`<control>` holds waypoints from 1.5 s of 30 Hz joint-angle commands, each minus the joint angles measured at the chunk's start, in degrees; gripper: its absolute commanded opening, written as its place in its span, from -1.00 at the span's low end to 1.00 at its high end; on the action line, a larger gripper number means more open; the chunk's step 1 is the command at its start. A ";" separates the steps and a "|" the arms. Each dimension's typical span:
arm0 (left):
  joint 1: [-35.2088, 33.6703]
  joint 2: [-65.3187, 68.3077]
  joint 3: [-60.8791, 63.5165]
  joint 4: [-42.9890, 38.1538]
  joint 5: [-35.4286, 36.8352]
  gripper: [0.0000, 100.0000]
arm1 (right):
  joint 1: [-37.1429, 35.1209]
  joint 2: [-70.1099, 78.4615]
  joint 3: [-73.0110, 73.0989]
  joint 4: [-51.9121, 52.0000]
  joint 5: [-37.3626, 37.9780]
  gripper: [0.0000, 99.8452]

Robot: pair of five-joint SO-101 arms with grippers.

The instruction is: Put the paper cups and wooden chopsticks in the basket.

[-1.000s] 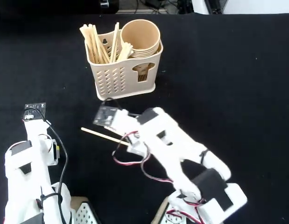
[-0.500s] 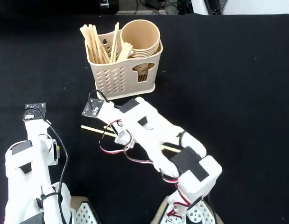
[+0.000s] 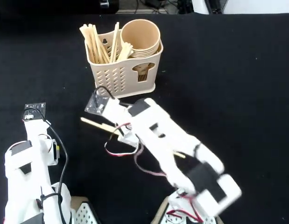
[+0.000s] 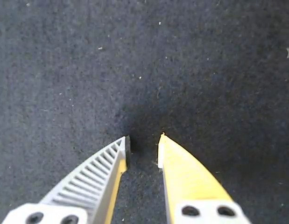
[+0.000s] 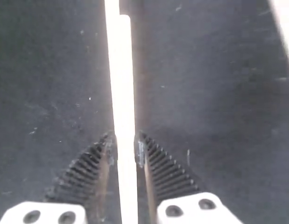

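- The left hand [image 4: 143, 140] hangs close over the bare black surface [image 4: 205, 56], its fingers [image 4: 181, 177] slightly apart and holding nothing.
- The right hand [image 5: 125, 140] is clamped on a wooden chopstick [image 5: 122, 84], with its toothed fingers pressing both sides partway along the stick.
- The stick is probably light, stiff and smooth, so it could swivel or slide in a hold taken off its middle. A grip nearer the centre should carry it more steadily.
- It is pale, thin and straight. From above it lies slantwise [image 3: 95, 123] just in front of the basket [image 3: 123, 74]. Whether it is off the surface cannot be told.
- Farther back, the cream perforated basket holds upright chopsticks [image 3: 97, 44] beside stacked paper cups [image 3: 140, 37].
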 commanded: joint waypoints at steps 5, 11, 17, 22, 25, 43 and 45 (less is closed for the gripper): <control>-0.22 -0.44 -0.04 -2.02 0.53 -0.73 | 0.62 -20.62 -3.47 4.48 -5.01 -0.98; -0.22 -0.44 -0.04 -2.02 0.53 -0.73 | 0.53 -28.44 -16.04 4.48 -11.87 -0.98; -0.22 -0.44 -0.04 -2.02 0.53 -0.73 | 0.53 -26.51 -28.35 -8.88 -17.85 -0.97; -0.22 -0.44 -0.04 -2.02 0.53 -0.73 | 0.44 -22.55 -29.32 -31.03 -21.89 -0.97; -0.22 -0.44 -0.04 -2.02 0.53 -0.73 | 0.44 -19.03 -29.32 -39.30 -21.63 -0.97; -0.22 -0.44 -0.04 -2.02 0.53 -0.73 | 4.13 3.74 -23.34 -53.19 -21.71 -0.98; -0.22 -0.44 -0.04 -2.02 0.53 -0.73 | 4.31 4.26 -21.32 -53.27 -21.71 -0.98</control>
